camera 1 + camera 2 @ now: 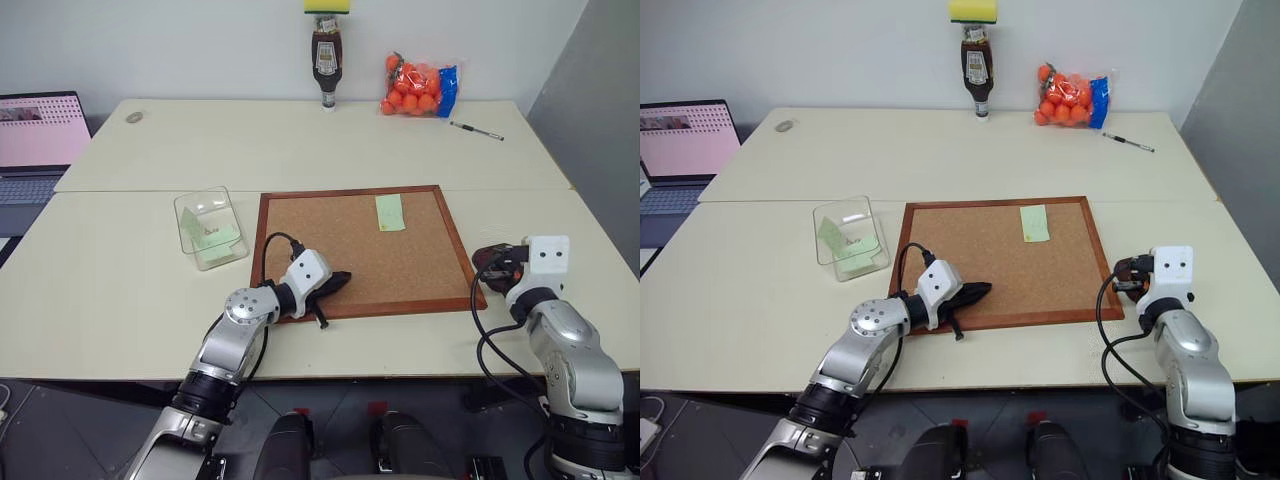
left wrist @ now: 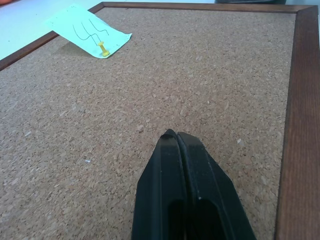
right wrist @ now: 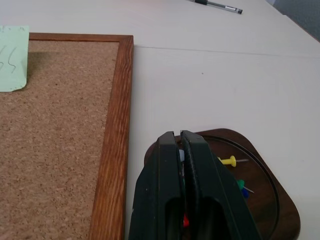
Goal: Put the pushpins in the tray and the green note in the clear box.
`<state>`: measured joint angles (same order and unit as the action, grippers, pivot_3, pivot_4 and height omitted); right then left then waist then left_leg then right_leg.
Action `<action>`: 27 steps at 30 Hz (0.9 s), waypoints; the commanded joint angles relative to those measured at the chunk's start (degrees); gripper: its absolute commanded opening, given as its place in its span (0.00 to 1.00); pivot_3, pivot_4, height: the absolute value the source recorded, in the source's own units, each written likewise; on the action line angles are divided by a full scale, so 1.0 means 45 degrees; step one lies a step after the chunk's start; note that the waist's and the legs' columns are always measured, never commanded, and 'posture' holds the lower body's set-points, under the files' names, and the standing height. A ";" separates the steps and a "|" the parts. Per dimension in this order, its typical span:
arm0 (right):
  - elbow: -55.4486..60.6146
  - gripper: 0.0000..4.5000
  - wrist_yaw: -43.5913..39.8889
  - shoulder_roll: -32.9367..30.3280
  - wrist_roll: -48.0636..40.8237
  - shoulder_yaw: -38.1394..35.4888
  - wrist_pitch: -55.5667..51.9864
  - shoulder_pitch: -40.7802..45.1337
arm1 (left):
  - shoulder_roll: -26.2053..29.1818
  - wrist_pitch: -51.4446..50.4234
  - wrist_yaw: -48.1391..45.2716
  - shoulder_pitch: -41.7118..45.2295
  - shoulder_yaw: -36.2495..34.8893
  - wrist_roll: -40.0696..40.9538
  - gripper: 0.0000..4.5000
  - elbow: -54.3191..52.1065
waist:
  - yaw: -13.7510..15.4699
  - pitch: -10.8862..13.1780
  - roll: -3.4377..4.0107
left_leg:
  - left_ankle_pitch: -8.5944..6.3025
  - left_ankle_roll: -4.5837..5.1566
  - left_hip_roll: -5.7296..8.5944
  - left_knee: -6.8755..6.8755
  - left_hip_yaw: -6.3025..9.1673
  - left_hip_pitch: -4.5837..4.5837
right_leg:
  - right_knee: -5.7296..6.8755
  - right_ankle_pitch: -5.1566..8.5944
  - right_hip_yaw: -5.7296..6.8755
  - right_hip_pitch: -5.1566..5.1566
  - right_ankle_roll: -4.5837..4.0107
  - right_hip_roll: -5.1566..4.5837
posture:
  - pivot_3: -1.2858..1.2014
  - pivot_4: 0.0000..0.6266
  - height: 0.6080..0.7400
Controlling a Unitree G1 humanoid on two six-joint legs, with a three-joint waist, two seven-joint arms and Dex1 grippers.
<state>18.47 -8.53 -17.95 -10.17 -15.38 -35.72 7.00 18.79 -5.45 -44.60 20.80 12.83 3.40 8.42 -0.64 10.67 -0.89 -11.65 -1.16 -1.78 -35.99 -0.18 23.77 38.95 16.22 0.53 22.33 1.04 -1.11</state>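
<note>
No words or numbers are being shown clearly enough to be read.
Wavy pen lines are being seen on the green note [image 2: 90, 30] pinned on the corkboard [image 2: 200, 90], but no letters can be made out. The label on the brown bottle [image 1: 326, 62] and the laptop screen [image 1: 42, 130] are too small to be read.
</note>
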 commanded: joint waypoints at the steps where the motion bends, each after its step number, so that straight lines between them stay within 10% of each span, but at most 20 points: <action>1: 0.0005 0.06 0.0289 -0.0206 0.0069 -0.0490 0.0032 0.0165 | -0.0023 0.0240 -0.0118 0.0158 0.0094 -0.0008 0.00 0.0034 | 0.0010 0.0000 0.0000 | 0.0000 0.0000 0.0004 0.0000 -0.0003 0.0002 | 0.0000 0.0000 -0.0002 -0.0001 0.0000 0.0005 | 0.52 0.24 1.00; 12: -0.0238 0.57 0.0463 -0.0396 -0.0033 -0.0751 0.0201 0.0317 | -0.0028 0.0283 -0.0181 0.0167 0.0092 -0.0016 0.00 0.0087 | 0.0043 0.0000 -0.0001 | 0.0000 0.0000 0.0018 0.0001 -0.0016 0.0014 | -0.0019 0.0000 -0.0010 0.0001 0.0000 -0.0006 | 0.52 0.24 1.00; 27: -0.1050 0.57 -0.1806 0.0603 -0.0481 0.3066 0.1377 0.2308 | -0.0014 0.0322 -0.0173 0.0351 0.0040 -0.0021 0.00 0.0239 | 0.0035 0.0004 -0.0008 | 0.0000 0.0001 0.0014 -0.0002 -0.0003 0.0013 | -0.0017 0.0000 0.0002 0.0000 0.0000 0.0000 | 0.52 0.24 1.00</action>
<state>17.04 -16.44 -16.14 -13.99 -3.51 -32.58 14.34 18.80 -4.58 -45.61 21.72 13.11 3.42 9.49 -0.48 10.68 -0.93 -11.65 -1.15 -1.72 -36.01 -0.20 23.83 38.87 16.22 0.54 22.33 1.04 -1.10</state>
